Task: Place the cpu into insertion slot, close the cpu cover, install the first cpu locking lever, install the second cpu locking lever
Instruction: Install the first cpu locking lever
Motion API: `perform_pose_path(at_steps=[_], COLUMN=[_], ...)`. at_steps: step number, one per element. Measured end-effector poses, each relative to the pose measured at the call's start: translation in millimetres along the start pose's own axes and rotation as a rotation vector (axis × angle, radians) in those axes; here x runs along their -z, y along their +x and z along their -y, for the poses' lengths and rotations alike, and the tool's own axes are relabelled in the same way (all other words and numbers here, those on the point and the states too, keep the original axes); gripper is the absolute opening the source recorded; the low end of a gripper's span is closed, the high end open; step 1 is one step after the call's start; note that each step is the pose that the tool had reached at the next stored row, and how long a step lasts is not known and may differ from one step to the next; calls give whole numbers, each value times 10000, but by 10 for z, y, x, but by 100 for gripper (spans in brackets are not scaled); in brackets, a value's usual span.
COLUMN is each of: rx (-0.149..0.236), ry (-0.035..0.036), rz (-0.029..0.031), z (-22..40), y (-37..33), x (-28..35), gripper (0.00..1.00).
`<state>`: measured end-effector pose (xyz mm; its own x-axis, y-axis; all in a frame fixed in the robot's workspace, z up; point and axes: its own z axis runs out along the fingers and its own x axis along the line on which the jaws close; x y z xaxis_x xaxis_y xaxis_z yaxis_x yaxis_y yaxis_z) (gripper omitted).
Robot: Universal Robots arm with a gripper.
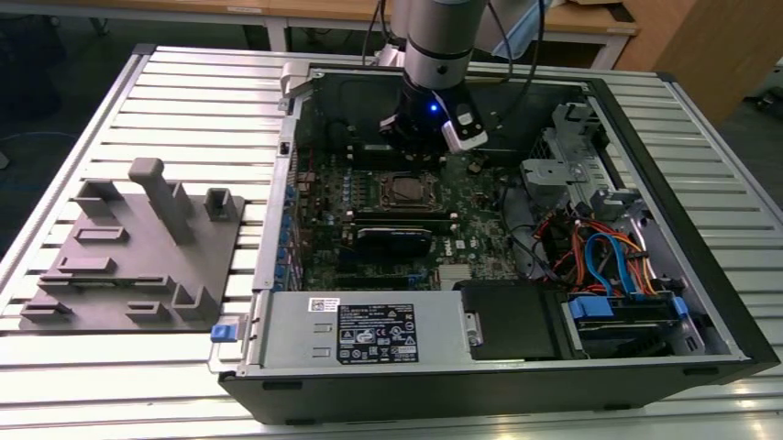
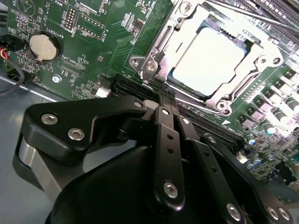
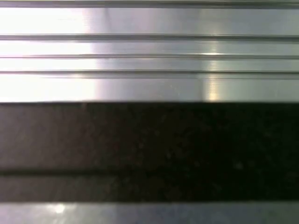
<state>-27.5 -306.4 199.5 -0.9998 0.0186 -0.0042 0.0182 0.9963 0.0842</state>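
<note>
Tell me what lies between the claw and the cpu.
In the second wrist view, the cpu cover's silvery rim lies between the claw and the cpu.

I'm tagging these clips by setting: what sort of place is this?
Probably a robotics lab or workshop test bench: a robot arm reaches into an open computer case lying on a slotted aluminium table, with a grey parts fixture beside it.

Exterior view: even overhead light; open black computer case (image 1: 490,390) dim and shadowed inside, small blue indicator light (image 1: 434,110) glowing. Second wrist view: hard glare blows out the dull silvery square cpu (image 2: 208,58). First wrist view: ribbed aluminium table slats (image 3: 149,46) overexposed.
</note>
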Motion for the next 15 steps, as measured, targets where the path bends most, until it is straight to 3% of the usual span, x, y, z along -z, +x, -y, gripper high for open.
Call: perform_pose_path(at_steps=[15], rx=[0], ry=[1], rz=[1], z=[-3], y=[-17], x=[35], gripper=[10])
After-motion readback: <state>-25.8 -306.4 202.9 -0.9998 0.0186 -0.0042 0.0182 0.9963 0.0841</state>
